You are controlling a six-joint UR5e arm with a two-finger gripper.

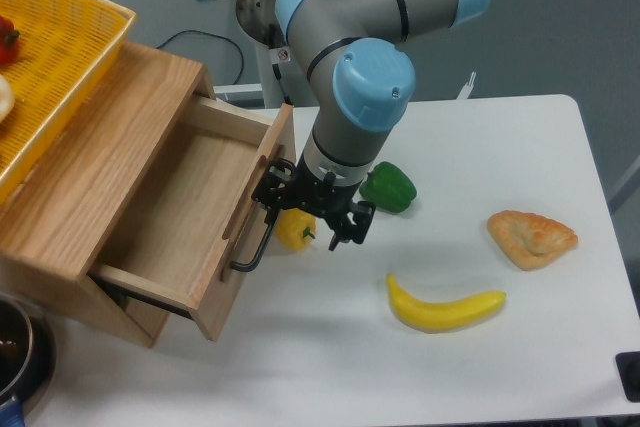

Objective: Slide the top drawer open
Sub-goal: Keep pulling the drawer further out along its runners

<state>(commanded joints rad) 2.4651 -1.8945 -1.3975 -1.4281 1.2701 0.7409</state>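
Observation:
The top drawer [185,202] of the light-oak cabinet stands pulled well out toward the right, and its inside looks bare. Its flat front panel [243,265] carries a long black bar handle [256,250]. My gripper [308,215] points down right beside the panel, over the upper end of the handle. Its jaws are spread wide, so it is open. The left finger [266,193] sits at the handle, hooked behind the bar, and the right finger [352,228] hangs free above the table.
A yellow pepper [293,231] lies under the gripper, close to the drawer front. A green pepper [390,187], a banana [445,307] and a pastry [532,237] lie to the right. A yellow woven basket [55,42] sits on the cabinet top. A dark pot [18,352] stands at bottom left.

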